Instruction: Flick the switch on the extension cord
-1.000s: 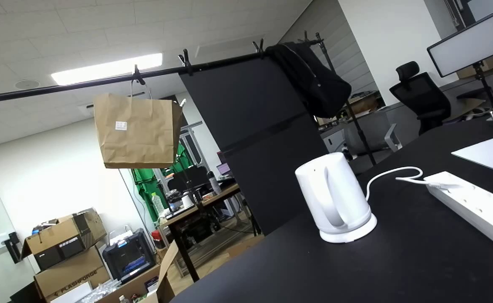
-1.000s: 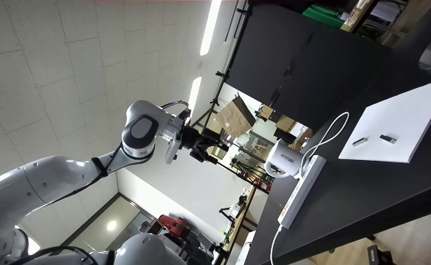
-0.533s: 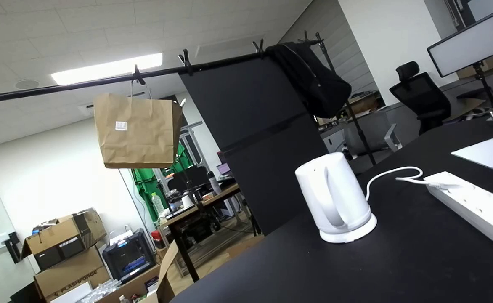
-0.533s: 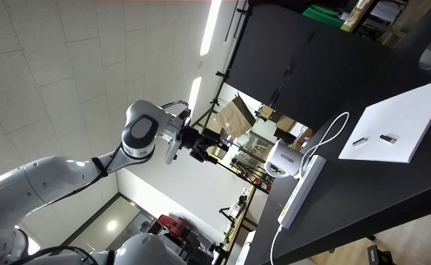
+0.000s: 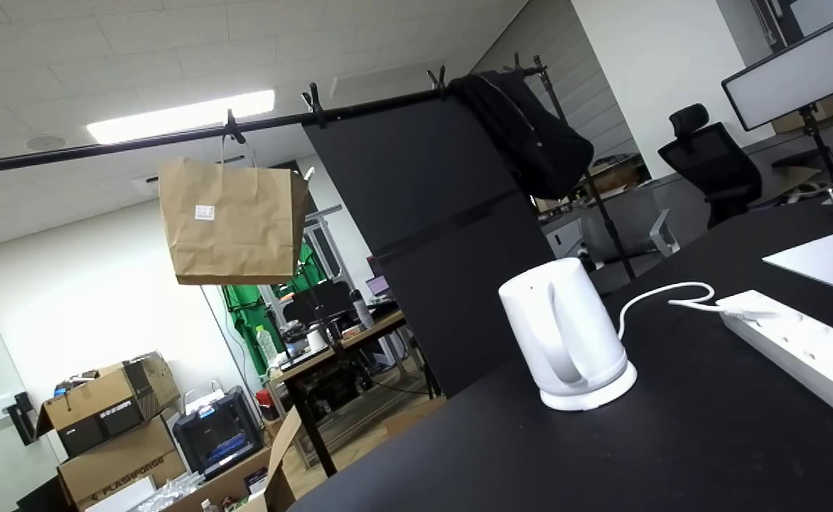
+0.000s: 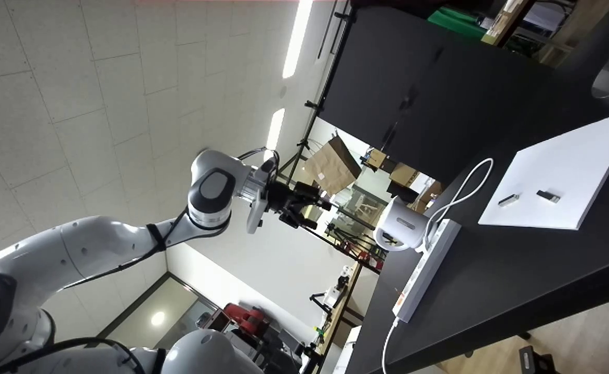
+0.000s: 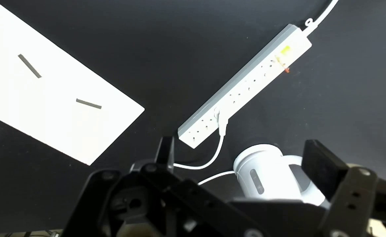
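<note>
The extension cord (image 7: 242, 89) is a long white power strip lying on the black table. It also shows in both exterior views (image 5: 800, 341) (image 6: 426, 272). Its switch (image 7: 285, 50) glows yellow-orange near the strip's cable end. The switch looks reddish in an exterior view (image 6: 399, 299). A white plug (image 7: 223, 121) sits in a socket towards the strip's opposite end. My gripper (image 6: 319, 214) is open and empty, up in the air above the table and apart from the strip. In the wrist view its fingers (image 7: 240, 154) are wide apart, with the kettle visible between them.
A white electric kettle (image 7: 265, 174) stands beside the strip, its thin cord (image 6: 468, 182) looping to the plug. A white board (image 7: 58, 92) with two small dark bars lies on the table. A paper bag (image 5: 232, 220) hangs from a rail behind.
The arm and gripper have moved a little to the right in the exterior picture. The strip, kettle and board have not moved.
</note>
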